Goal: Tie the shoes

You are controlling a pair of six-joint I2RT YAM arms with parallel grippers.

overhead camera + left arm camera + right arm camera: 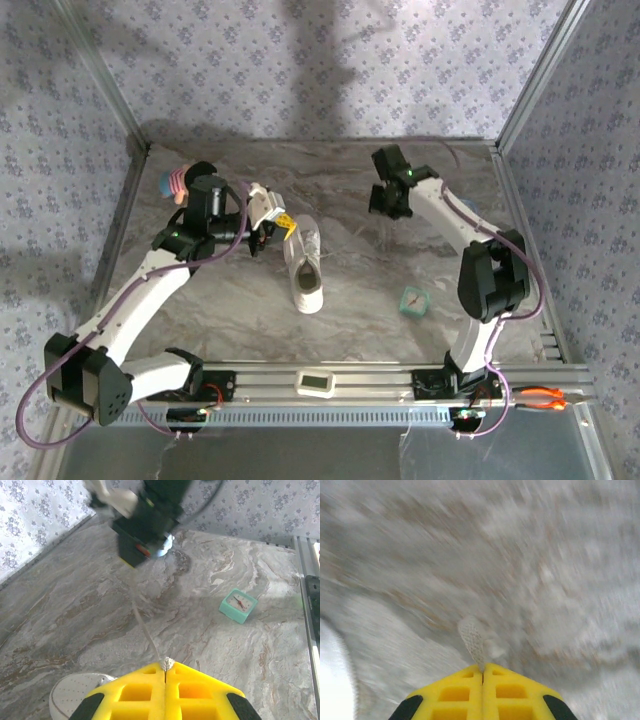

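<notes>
From above, the white sneaker is seen lying near the middle of the table. The left gripper is just beside its far end, and the right gripper is well apart toward the far right corner. A mint clock is set toward the near right.

At the left wrist, the yellow fingers are pressed together on a lace drawn out toward the right gripper.

At the right wrist, though blurred, the fingers are seen clamped on a lace end.

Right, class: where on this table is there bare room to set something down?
Bare: marble between sneaker and clock, and between sneaker and left arm. Crowded: beyond the sneaker, where left gripper and right gripper pinch lace.
</notes>
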